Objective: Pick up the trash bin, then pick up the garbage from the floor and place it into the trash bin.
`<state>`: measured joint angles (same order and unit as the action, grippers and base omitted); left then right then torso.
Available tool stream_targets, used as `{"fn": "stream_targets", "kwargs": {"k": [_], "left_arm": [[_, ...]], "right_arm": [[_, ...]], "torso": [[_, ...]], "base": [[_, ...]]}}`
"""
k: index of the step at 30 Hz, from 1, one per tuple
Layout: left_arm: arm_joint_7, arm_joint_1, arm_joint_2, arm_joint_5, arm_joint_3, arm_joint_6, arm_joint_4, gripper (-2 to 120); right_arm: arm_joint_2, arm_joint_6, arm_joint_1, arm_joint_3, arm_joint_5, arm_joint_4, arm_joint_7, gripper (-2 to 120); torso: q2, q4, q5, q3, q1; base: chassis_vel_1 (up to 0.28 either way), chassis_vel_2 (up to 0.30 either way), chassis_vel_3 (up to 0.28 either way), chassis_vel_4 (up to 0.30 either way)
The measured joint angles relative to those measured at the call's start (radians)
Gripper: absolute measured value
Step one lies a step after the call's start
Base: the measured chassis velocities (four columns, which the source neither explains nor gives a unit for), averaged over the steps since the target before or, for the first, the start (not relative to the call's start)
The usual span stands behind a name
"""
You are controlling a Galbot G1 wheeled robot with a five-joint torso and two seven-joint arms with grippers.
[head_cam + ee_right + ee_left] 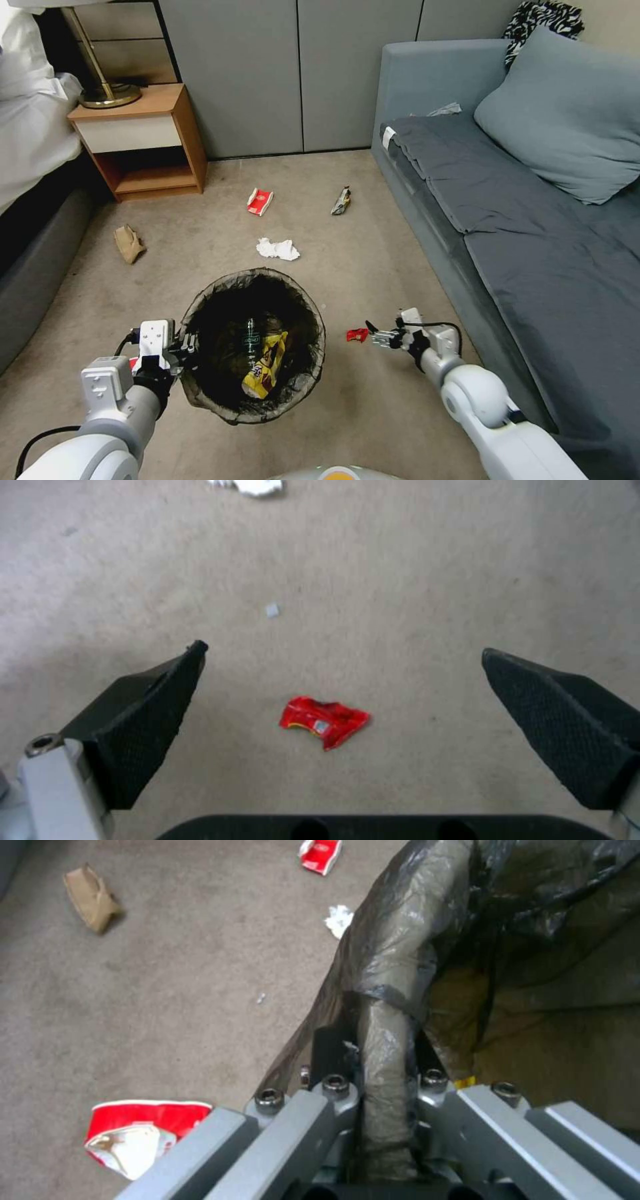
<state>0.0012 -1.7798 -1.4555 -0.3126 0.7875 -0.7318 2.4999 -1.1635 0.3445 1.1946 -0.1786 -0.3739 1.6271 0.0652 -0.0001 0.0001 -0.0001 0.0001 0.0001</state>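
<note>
Gripping trash bin (200,313) by its bagged rim: left claw (189,345), clamped. Right claw (340,680) spread wide above small red wrapper (324,720) on floor, beside bin. Inside bin: bottle (251,337), yellow wrapper (266,366).

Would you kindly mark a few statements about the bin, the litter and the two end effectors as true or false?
1. The left end effector is clamped on the rim of the trash bin. True.
2. The right end effector is shut on the small red wrapper. False: its fingers are spread wide, and the wrapper lies on the carpet between them, untouched.
3. A yellow snack wrapper and a clear bottle lie inside the bin. True.
4. The crumpled white tissue is in the bin. False: it lies on the carpet beyond the bin.
5. The brown paper bag sits on the nightstand. False: it is on the floor, in front of it.
</note>
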Motion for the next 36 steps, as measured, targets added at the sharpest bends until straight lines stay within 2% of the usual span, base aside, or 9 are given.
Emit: {"fn": "stream_targets", "kwargs": {"k": [7,12,21,36], "left_arm": [[-0.001,-0.002,-0.006,0.003,0.001,0.0,0.0,1],[-0.001,-0.001,-0.007,0.005,-0.002,0.0,0.0,1],[0.001,-0.01,0.005,0.011,-0.002,0.0,0.0,1],[0.001,-0.028,0.005,0.01,0.006,-0.002,0.0,1]], "right_arm": [[-0.067,-0.014,-0.08,0.032,0.012,-0.147,-0.027,100],[-0.089,-0.029,-0.107,0.045,0.025,-0.204,-0.032,100],[-0.145,-0.073,-0.162,0.061,0.109,-0.345,-0.013,100],[-0.187,-0.114,-0.2,0.064,0.147,-0.519,-0.008,100]], "torso": [[0.0,-0.0001,0.0,0.0,0.0],[0.0,-0.0001,-0.0001,0.0,0.0],[0.0,-0.0001,0.0,0.0,0.0],[0.0,-0.0002,0.0,0.0,0.0]], "base": [[0.0,0.0,0.0,0.0],[0.0,0.0,0.0,0.0],[0.0,0.0,0.0,0.0],[0.0,0.0,0.0,0.0]]}}
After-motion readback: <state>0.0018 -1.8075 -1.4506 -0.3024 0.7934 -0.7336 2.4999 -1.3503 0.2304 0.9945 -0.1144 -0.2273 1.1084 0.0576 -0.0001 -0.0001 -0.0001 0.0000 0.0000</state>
